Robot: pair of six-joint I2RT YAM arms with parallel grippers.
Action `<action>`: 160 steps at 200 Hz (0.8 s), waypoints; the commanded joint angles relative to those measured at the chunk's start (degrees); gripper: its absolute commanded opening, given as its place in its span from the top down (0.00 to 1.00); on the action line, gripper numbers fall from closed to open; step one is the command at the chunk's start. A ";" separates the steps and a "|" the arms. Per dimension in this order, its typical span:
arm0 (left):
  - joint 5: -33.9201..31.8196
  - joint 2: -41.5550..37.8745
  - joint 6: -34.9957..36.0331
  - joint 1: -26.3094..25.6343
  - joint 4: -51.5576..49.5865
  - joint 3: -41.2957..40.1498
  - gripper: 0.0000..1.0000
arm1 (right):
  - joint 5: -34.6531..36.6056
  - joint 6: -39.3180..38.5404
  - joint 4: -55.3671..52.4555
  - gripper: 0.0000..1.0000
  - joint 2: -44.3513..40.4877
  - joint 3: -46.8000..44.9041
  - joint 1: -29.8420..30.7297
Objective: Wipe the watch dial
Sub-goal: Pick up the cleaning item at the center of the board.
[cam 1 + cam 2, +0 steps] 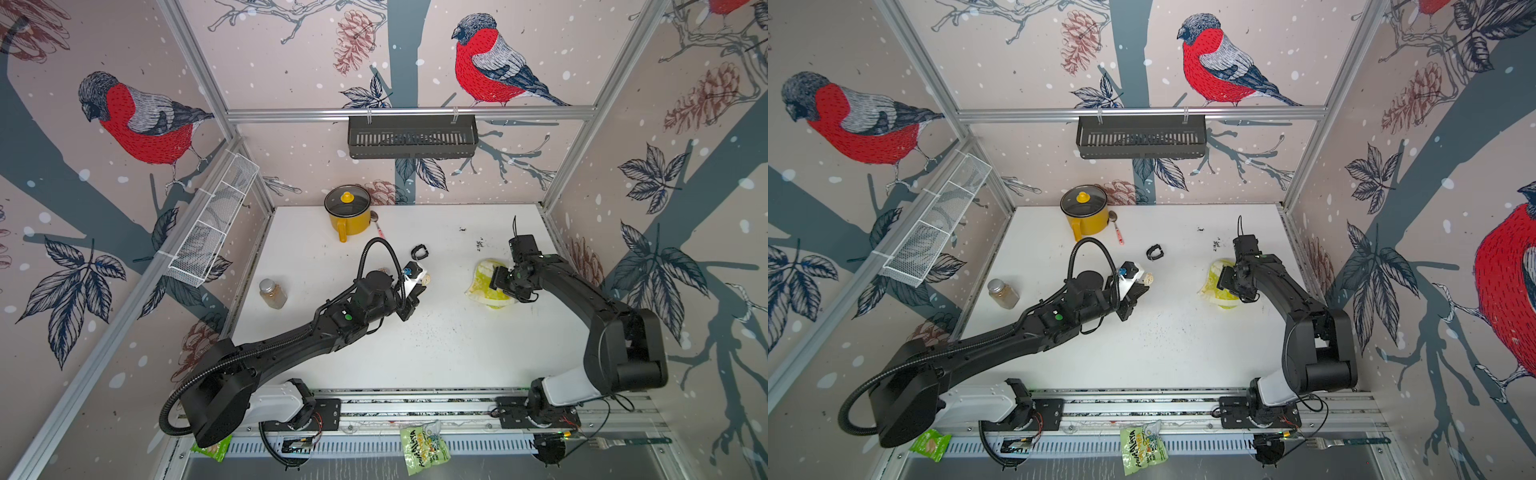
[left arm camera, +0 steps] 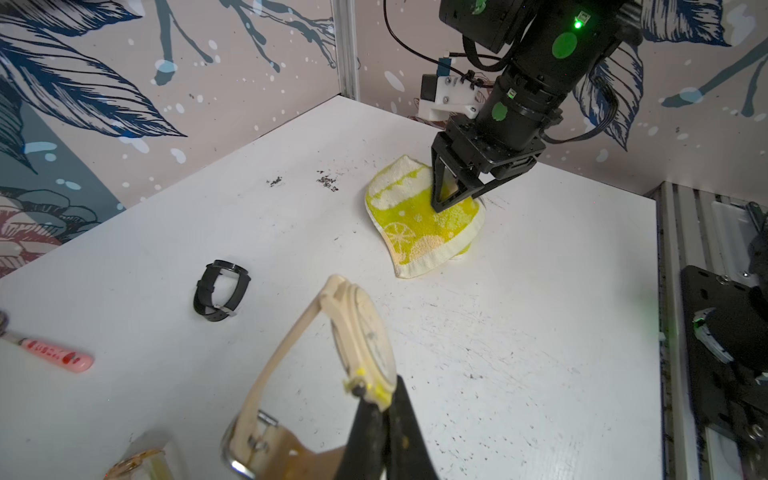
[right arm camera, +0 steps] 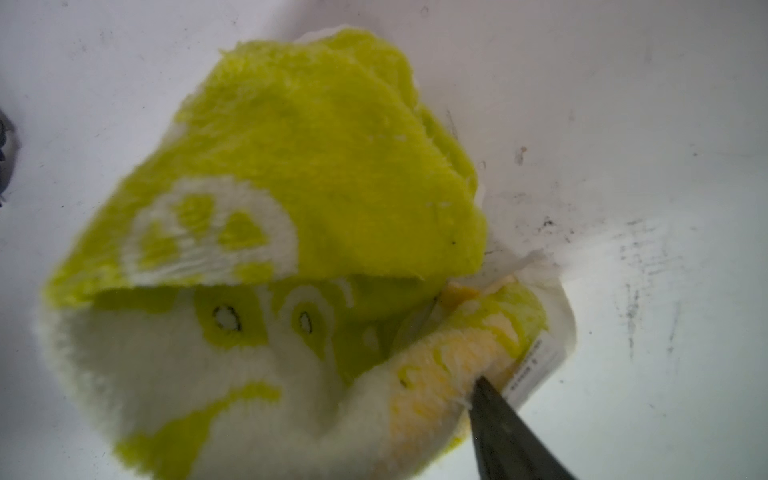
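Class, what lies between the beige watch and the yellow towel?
Nothing: only bare, scuffed table separates the beige watch from the yellow towel, clearest in the left wrist view.

Your left arm (image 1: 282, 345) and right arm (image 1: 582, 286) are black with white base shells (image 1: 276, 402). A ribbed hose (image 1: 376, 243) trails the left, and green dots (image 1: 348, 317) mark both.

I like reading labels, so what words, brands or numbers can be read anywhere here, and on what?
"ALAYA" ends the big word on the green snack packet; the rest is unreadable.
The white tag on the yellow towel: print too blurred.
Dial of the beige watch: marks too blurred.
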 commanded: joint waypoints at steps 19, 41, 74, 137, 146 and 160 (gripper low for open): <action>-2.43 -0.94 -1.74 1.21 8.16 -1.31 1.00 | -4.96 -2.87 3.11 0.96 2.74 1.61 0.46; -3.28 -0.57 -0.80 2.07 9.12 -1.79 1.00 | -12.37 -3.21 6.09 0.98 -3.05 0.94 1.39; -1.72 1.42 0.16 3.35 8.93 -0.66 1.00 | -23.40 -3.10 9.22 0.98 -11.39 2.44 4.62; 4.06 7.58 -0.15 3.46 3.27 6.69 1.00 | -29.11 -4.51 7.09 0.97 -13.72 11.49 13.36; 4.79 8.21 0.01 3.51 2.09 7.84 1.00 | -29.87 -5.50 6.27 0.97 -13.22 13.03 13.90; 4.56 9.10 0.70 3.45 -0.02 9.47 1.00 | -30.38 -7.25 4.31 0.96 -12.04 15.43 14.54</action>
